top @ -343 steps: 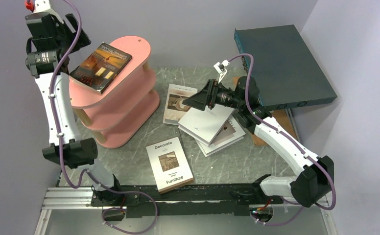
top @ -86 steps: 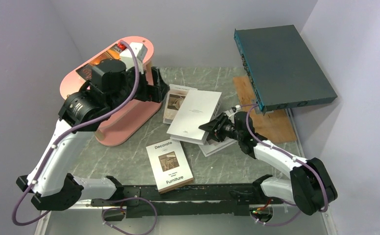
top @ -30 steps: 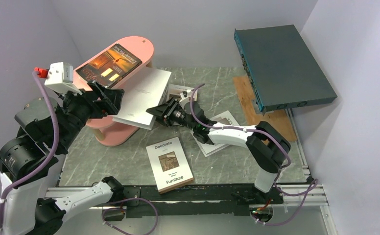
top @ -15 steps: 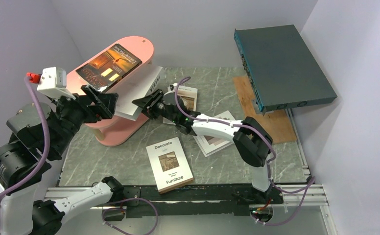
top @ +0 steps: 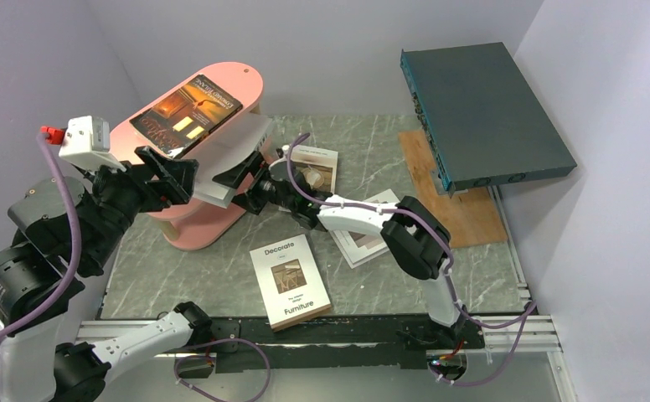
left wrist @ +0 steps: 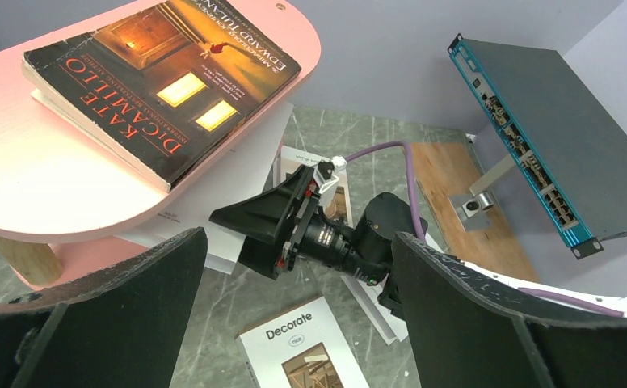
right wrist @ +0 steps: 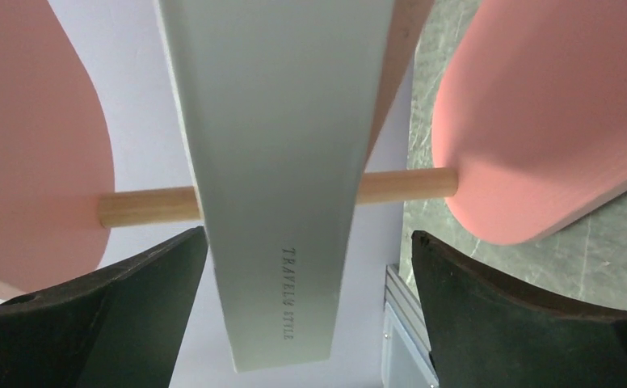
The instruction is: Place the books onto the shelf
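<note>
Five books: one dark orange book (top: 189, 109) atop the pink shelf (top: 242, 79); one white book (right wrist: 278, 121) part-way in the tier beneath; three other books (top: 290, 280) on the worktop (top: 363, 142). The right end effector (right wrist: 309, 238) gapes wide around the white book's spine, not gripping; the left end effector (left wrist: 298, 239) is wide, empty.

Dark book (top: 186, 113) atop pink shelf (top: 251, 80); white book (top: 234, 151) slid between tiers.

White book (top: 242, 144) lodged between tiers of the pink shelf (top: 242, 79) fills that gap at 10 o'clock; the right gripper (top: 241, 186), jaws spread, flanks it. Bare table (top: 188, 268) lies open at 7 o'clock.
</note>
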{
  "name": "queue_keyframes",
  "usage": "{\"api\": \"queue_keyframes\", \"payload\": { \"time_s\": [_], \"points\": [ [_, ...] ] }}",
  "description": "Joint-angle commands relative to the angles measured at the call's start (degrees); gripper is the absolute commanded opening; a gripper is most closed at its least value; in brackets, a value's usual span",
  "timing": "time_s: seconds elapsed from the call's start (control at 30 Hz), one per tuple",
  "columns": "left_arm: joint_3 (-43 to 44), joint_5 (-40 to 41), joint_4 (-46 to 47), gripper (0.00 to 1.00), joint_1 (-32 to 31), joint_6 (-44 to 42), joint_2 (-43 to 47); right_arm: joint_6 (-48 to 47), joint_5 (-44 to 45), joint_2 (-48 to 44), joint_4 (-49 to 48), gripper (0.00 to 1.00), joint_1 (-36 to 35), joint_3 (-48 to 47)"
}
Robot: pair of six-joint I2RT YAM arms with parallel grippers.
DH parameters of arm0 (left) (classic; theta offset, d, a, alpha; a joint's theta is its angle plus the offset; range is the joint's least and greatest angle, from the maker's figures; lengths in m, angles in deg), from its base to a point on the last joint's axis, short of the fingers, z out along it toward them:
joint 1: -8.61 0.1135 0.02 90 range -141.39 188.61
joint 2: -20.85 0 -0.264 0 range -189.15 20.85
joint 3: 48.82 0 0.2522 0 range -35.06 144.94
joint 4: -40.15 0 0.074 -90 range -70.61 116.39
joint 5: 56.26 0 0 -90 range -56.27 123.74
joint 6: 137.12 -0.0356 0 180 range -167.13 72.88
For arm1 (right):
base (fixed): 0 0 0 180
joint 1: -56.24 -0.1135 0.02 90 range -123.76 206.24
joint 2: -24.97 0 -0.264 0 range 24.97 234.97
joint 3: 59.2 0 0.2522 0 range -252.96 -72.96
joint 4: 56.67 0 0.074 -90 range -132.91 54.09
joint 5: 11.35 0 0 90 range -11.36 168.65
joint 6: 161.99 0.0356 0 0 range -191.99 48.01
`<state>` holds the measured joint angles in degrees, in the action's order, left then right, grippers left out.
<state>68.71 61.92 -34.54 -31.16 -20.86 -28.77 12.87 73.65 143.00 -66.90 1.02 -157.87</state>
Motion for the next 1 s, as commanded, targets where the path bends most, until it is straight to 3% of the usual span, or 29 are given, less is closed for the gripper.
{"api": "queue_keyframes", "payload": {
  "time_s": [0.0, 0.07, 0.2, 0.33, 0.53, 0.6, 0.67, 0.73, 0.8, 0.97],
  "points": [
    [-0.4, 0.5, 1.2, 0.92, 0.2, 0.3, -0.2, -4.3, -3.3, -4.0, -5.3, 1.00, 0.0, 3.6],
    [-0.8, 0.3, 1.9, 0.92, 0.1, 0.0, -0.3, -9.5, -3.7, -7.1, -6.2, 1.00, 0.2, 6.3],
    [-3.0, -1.2, 4.2, 0.92, 0.2, 0.1, -0.2, -24.7, -5.6, -13.0, 2.9, 1.00, 0.8, 6.4],
    [-5.5, -1.8, 6.5, 0.92, 0.1, 0.3, -0.6, -28.2, -13.3, -15.3, 4.8, 1.00, 3.9, 8.6],
    [-4.7, -2.1, 6.8, 0.92, 0.2, -0.4, -2.2, -31.6, -14.5, -21.3, 5.0, 0.98, 7.1, 15.7],
    [-4.6, -1.9, 7.0, 0.92, 0.2, -0.6, -2.2, -32.3, -13.9, -22.4, 3.8, 0.74, 8.0, 17.9],
    [-4.7, -1.5, 7.3, 0.92, 0.2, -0.6, -2.1, -33.7, -13.1, -22.7, 5.2, 0.38, 8.4, 18.0],
    [-4.7, -1.3, 7.2, 0.92, 0.2, -0.6, -2.0, -35.1, -12.8, -22.1, 7.0, 0.13, 8.5, 16.4],
    [-4.7, -1.0, 6.9, 0.92, 0.2, -0.5, -2.1, -35.5, -13.5, -21.2, 7.4, 0.04, 8.3, 14.8],
    [-4.0, -0.8, 6.4, 0.92, 0.1, -0.7, -2.5, -36.7, -14.6, -17.5, 9.2, 0.03, 6.6, 9.1]
  ]
}}
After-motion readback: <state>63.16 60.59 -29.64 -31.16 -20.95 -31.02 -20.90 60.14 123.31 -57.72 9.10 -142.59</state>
